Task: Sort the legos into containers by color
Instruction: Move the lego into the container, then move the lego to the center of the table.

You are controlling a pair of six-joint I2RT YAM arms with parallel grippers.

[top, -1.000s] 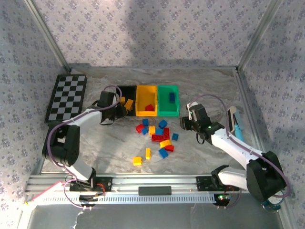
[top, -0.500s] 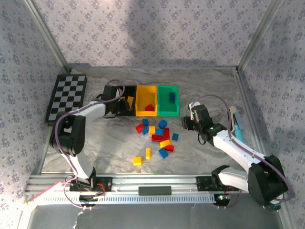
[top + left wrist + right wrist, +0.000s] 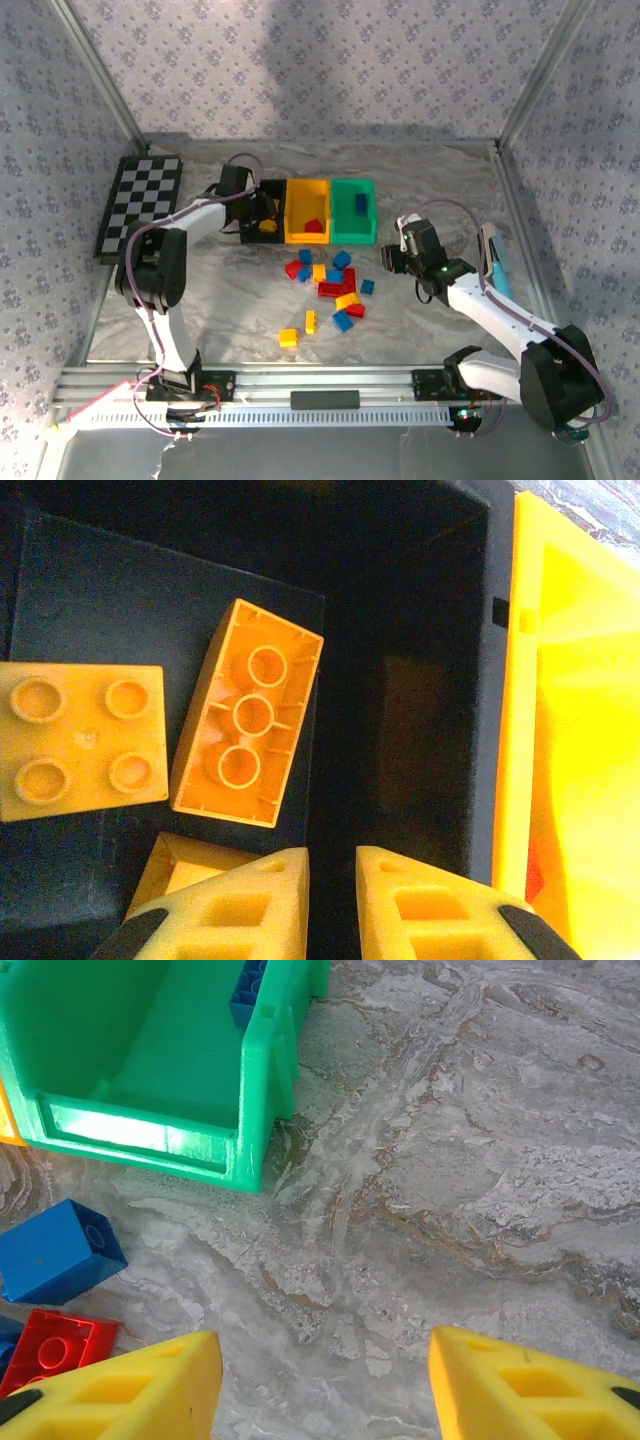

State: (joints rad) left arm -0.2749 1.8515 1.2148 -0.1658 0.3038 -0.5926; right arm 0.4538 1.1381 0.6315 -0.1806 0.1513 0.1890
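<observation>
Three containers stand in a row: black (image 3: pixel 270 185), yellow (image 3: pixel 307 186) and green (image 3: pixel 352 184). My left gripper (image 3: pixel 258 212) hangs over the black bin, shut, with nothing between its fingers (image 3: pixel 332 855). Below it lie three yellow legos: one upside down (image 3: pixel 248 715), one studs up (image 3: pixel 80 740), one partly under my left finger (image 3: pixel 190 865). A red brick (image 3: pixel 314 226) lies in the yellow bin, a blue one (image 3: pixel 360 203) in the green. Mixed loose legos (image 3: pixel 335 290) lie in front of the bins. My right gripper (image 3: pixel 388 258) stands open over bare table (image 3: pixel 325 1345), right of the pile.
A checkerboard (image 3: pixel 140 203) lies at the back left. A blue and white object (image 3: pixel 497 262) rests by the right wall. Two yellow bricks (image 3: pixel 288 338) sit apart toward the front. In the right wrist view, a blue brick (image 3: pixel 55 1250) and a red brick (image 3: pixel 55 1350) lie left of the gripper.
My left gripper has moved back, from the front edge of the black bin to over its inside. The right arm has barely shifted.
</observation>
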